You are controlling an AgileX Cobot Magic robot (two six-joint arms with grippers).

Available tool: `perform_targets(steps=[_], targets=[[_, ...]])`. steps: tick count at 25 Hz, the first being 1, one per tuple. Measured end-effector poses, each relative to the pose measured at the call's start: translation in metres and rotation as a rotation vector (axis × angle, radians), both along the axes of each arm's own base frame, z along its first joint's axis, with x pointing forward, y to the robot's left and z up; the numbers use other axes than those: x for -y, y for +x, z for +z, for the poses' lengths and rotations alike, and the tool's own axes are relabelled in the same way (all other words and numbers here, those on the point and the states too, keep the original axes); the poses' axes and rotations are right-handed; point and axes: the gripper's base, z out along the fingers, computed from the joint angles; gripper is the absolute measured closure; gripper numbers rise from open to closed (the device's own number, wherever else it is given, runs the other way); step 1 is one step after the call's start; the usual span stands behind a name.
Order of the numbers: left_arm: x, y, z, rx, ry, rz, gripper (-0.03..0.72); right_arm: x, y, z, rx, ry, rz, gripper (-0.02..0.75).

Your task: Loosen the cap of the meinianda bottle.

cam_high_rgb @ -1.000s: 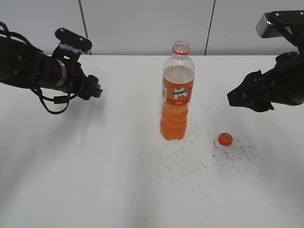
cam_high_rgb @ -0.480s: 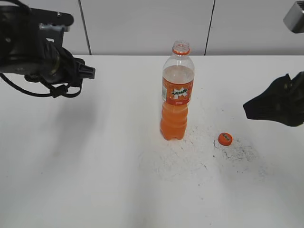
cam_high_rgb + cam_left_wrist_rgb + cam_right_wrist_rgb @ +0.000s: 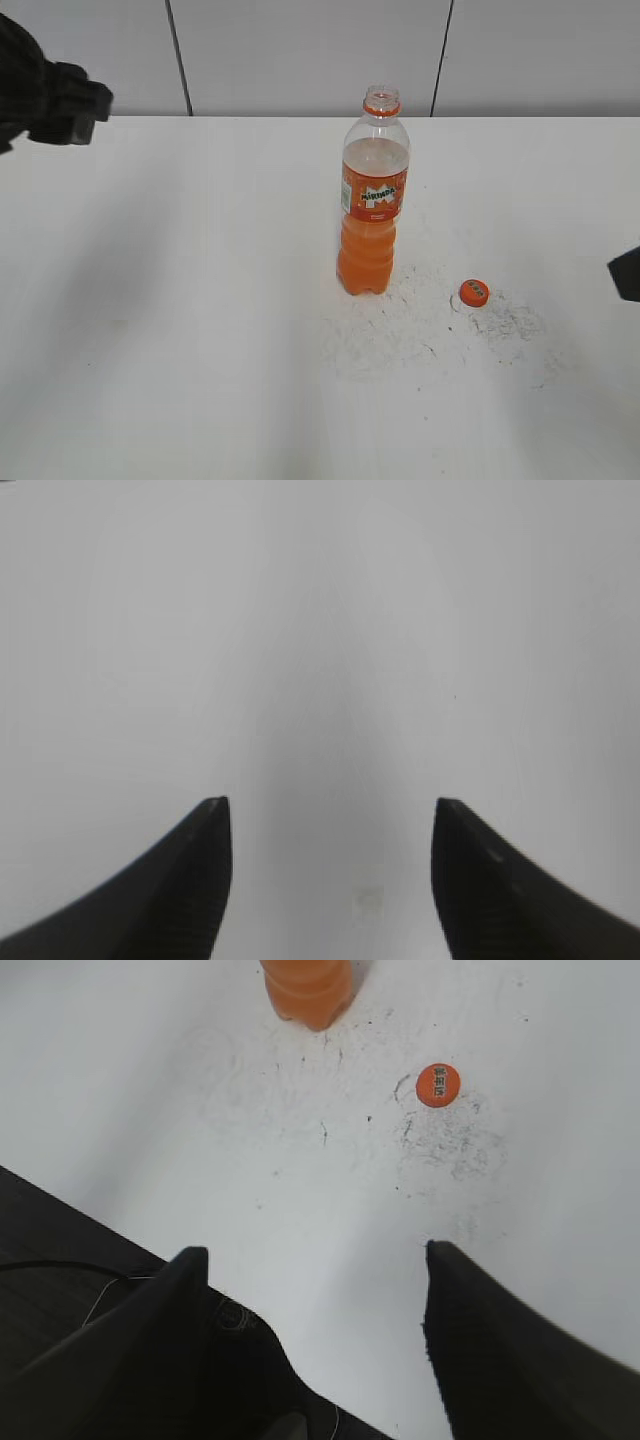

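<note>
- The tall clear plastic meinianda bottle (image 3: 373, 195), mostly full of orange drink with an orange label round its middle, stands upright near the middle of the white table (image 3: 180, 330), a little toward the far edge. Its long axis runs vertical and its mouth points straight up.
- The mouth is bare; only the orange neck ring sits below it.
- The small round orange plastic cap (image 3: 474, 293) lies flat on the table, printed top up, to the right of the bottle's base and toward the right edge, apart from the bottle. It rests among dark scuff marks (image 3: 500, 322) on the surface.
- The left gripper (image 3: 325, 810) hangs over plain white table with its jaws apart and nothing between them; in the exterior view the left arm shows only at the far left corner.
- The right gripper (image 3: 315, 1255) also has its jaws spread and empty, over the table's near edge, well clear of the cap.
- Judged from this, the loosening is already done and more: the cap is fully off. No grip on the bottle or cap appears needed; the arms look clear of the work.
</note>
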Motion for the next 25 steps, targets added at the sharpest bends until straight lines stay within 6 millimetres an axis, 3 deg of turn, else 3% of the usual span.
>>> perform_targets(steps=[6,13,16,25], targets=[[-0.027,-0.048,0.04,0.046,-0.02,-0.086,0.201,0.015,-0.042,0.017,0.05,-0.021,-0.006,0.244],[-0.073,-0.131,0.049,0.142,-0.089,-0.217,0.201,0.028,-0.086,0.025,0.071,-0.022,0.003,0.243],[-0.091,-0.163,0.043,0.163,-0.12,-0.248,0.201,0.036,-0.104,0.021,0.131,-0.028,-0.023,0.243],[-0.12,-0.226,0.003,0.153,-0.176,-0.363,0.201,0.056,-0.143,-0.038,0.218,-0.08,-0.077,0.243]])
